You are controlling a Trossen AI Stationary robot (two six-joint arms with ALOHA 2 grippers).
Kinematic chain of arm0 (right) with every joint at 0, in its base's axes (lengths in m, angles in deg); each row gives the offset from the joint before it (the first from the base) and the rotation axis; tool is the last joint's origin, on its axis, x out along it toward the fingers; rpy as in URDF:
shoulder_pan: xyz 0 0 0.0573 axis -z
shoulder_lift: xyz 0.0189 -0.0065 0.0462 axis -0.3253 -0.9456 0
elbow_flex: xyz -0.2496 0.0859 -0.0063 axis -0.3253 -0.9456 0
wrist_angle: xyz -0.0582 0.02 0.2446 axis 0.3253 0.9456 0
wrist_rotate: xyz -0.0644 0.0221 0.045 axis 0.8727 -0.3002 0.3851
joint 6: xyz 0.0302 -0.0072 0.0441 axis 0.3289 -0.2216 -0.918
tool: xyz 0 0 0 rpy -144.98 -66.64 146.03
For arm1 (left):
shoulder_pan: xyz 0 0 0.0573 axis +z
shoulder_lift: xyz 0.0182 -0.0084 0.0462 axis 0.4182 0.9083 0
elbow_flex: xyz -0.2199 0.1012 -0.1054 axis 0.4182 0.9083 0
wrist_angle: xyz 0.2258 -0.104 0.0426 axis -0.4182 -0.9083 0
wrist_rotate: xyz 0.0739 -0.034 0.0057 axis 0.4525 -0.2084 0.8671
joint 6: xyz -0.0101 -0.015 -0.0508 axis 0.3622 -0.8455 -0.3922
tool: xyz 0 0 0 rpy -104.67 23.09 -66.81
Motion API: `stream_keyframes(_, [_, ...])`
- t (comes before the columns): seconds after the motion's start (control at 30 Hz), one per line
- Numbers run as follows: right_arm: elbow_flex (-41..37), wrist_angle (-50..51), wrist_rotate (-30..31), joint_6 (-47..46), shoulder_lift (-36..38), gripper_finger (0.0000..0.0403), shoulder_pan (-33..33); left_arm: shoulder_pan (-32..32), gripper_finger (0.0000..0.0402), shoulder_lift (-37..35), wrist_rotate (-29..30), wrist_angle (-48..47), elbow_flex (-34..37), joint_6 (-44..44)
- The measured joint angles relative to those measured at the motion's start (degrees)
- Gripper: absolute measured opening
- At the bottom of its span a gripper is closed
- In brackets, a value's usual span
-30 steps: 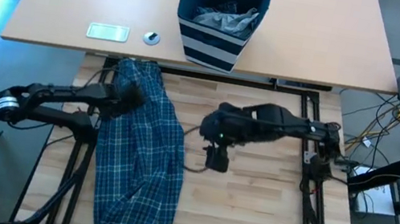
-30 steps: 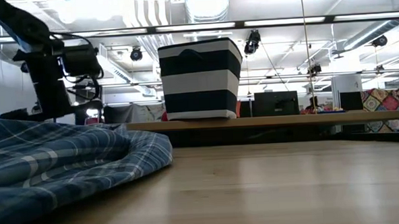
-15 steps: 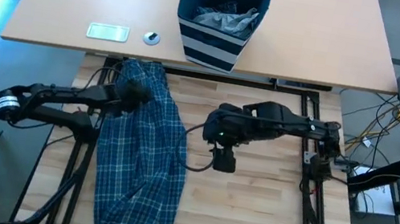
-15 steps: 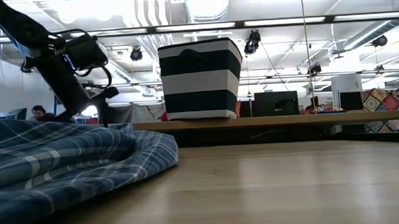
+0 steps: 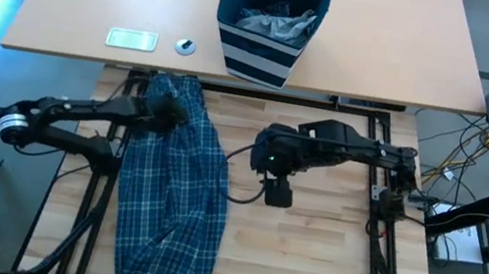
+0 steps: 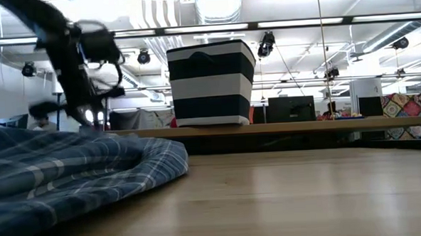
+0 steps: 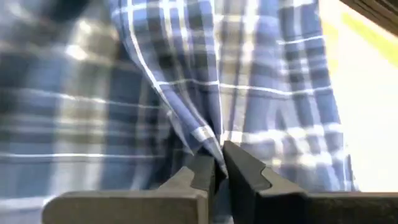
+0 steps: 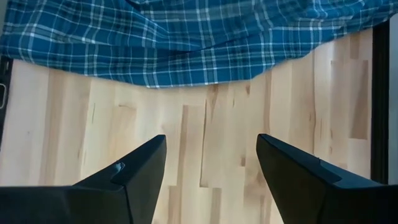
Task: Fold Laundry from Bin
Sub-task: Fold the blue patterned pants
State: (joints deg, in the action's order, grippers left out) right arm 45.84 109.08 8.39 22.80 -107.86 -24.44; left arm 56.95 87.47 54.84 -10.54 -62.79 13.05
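Blue-and-white plaid trousers lie lengthwise on the wooden table's left half, from the far edge to the near edge. My left gripper is shut on the cloth near its far end, also seen in the low view. My right gripper hangs open above bare wood at the table's middle, right of the trousers, with nothing between its fingers. The navy striped bin stands on the tan desk beyond, with grey laundry inside. My left gripper pinches a raised fold of the plaid cloth between its two fingers, near the trousers' far end. The fingers come slanting down from the table's left side. The fold rises into the fingers while the rest of the trousers lies on the table.
A flat phone-like thing and a small round thing lie on the tan desk left of the bin. Bare wood stretches right of the trousers. The table's dark frame bars show at its left and right sides.
My left gripper has shut on a fold of the plaid cloth and has gone up and a little toward the table's far edge. The trousers' far end has bunched up with it; the rest of the cloth has stayed flat on the table.
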Motion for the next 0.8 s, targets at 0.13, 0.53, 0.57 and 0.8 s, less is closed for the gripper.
stream_keyframes(0.13, [0.0,-0.1,-0.1,1.3,0.0,0.0244,0.4,-0.2,0.0002,-1.2,4.4,-22.7,-12.5,5.9])
stream_keyframes(0.53, [-0.6,-1.5,-1.5,3.7,0.0,0.0246,0.6,5.7,0.0000,2.7,6.2,-46.1,-18.2,14.4])
stream_keyframes(0.57, [-0.8,-1.5,-1.5,3.7,0.0,0.0247,0.6,6.0,0.0000,3.1,6.1,-46.8,-17.6,14.7])
stream_keyframes(0.8, [-3.4,-5.3,-1.5,5.1,-0.1,0.0251,0.6,6.2,0.0007,3.6,9.1,-42.1,-16.5,20.6])
